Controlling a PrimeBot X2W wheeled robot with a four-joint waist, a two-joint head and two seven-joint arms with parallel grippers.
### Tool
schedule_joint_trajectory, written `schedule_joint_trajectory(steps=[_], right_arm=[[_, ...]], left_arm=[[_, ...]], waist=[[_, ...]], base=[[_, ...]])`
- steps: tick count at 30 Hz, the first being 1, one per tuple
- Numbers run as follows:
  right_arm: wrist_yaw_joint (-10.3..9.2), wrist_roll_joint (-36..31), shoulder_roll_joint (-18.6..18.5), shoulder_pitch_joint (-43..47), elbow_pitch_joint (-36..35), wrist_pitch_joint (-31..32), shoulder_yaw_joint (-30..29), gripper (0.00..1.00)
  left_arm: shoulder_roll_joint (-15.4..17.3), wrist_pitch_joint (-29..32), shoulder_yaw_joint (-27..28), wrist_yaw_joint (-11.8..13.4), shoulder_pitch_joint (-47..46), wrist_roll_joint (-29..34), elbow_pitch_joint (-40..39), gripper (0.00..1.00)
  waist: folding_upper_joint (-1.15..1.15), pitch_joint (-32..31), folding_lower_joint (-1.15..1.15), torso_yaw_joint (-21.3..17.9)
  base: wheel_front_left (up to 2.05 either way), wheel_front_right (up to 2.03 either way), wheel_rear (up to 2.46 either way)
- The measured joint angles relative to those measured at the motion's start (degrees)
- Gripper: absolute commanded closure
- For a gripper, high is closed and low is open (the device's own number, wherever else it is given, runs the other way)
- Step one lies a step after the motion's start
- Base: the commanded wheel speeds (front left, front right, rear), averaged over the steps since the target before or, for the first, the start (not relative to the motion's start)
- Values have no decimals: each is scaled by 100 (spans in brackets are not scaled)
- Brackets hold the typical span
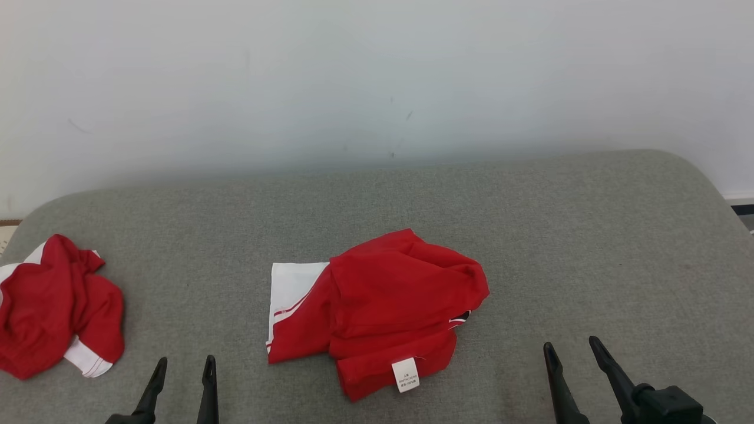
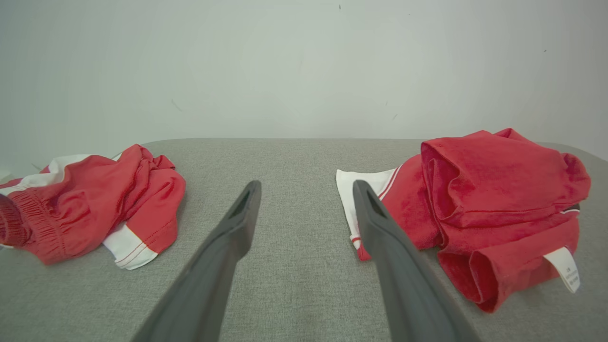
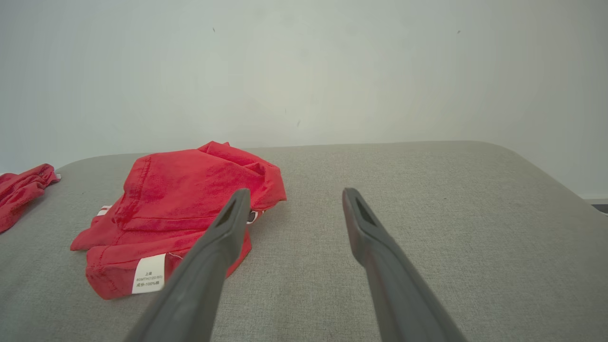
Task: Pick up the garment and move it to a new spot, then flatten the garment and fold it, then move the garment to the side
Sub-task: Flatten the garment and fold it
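In front of you lies a grey, coarse-woven padded surface (image 1: 377,200) with rounded far corners, backed by a plain pale wall (image 1: 377,76) with a few faint scuffs. Your left gripper (image 1: 185,360) and right gripper (image 1: 571,343) sit at the near edge, each with its two long, dark, tapered fingers spread wide, empty and clear of the cloth. The garment (image 1: 383,300) lies bunched near the middle of the surface, between the grippers and just beyond them. It is soft red knit in rumpled, overlapping layers, with a white panel edged in thin red stripes at its left and a white care label (image 1: 405,374) on its near hem. A second garment (image 1: 53,306), red and white and crumpled, lies well apart at your far left.
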Motion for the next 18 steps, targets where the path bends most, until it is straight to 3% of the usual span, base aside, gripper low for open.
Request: schedule_joint_trajectory(steps=[4,7,18], right_arm=[[0,10,-91,-17,15,44,98,0],[-1,100,-423,-283,92,176,474,0],[0,803,-1571,-1862,715,733,2608,0]], left_arm=[[-7,1,-31,14,-3,-8,-12,0],[-16,1,-54,5,-32,-40,-22,0],[-218,-41,-243,-87,-252,-36,5,0]], waist=[[0,3,0,34],[0,28,0,123],[0,309,0,613]], base=[[0,0,0],[0,0,0],[0,0,0]])
